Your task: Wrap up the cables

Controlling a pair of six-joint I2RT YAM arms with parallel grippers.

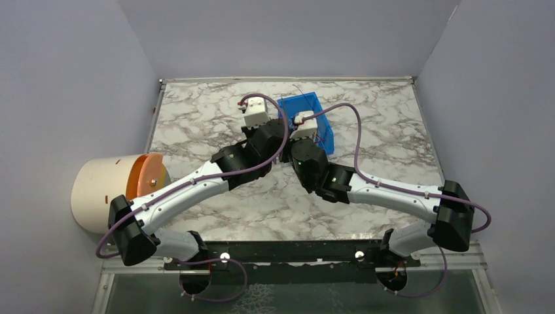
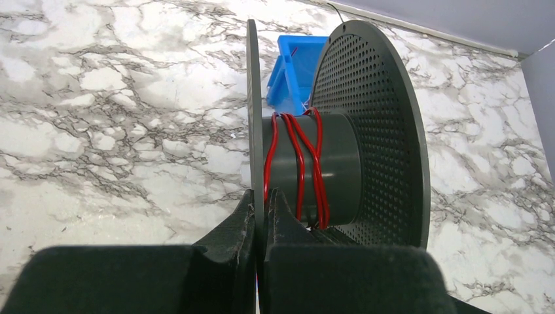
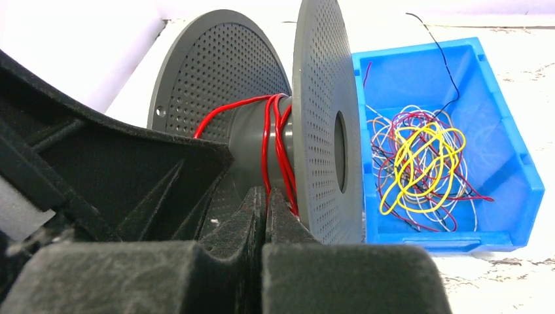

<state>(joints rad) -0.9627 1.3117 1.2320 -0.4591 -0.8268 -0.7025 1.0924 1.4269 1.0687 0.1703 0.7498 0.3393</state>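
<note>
The left gripper (image 2: 264, 204) is clamping the spool flange (image 2: 255, 98). Only the right wrist view is showing the right gripper (image 3: 265, 204) pinching the red cable (image 3: 265, 150), with loose cables (image 3: 419, 163) in the blue bin (image 3: 514, 171).

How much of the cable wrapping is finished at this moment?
Done: a few turns of red wire lie on the spool hub. In hand: the left gripper pinches the flange, the right gripper seems to pinch the red wire. Left: a tangle of wires lies in the bin.

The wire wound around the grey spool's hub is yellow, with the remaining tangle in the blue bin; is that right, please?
No: the wire wound around the grey spool's hub is red, as the right wrist view shows; the remaining tangle is in the blue bin.
</note>
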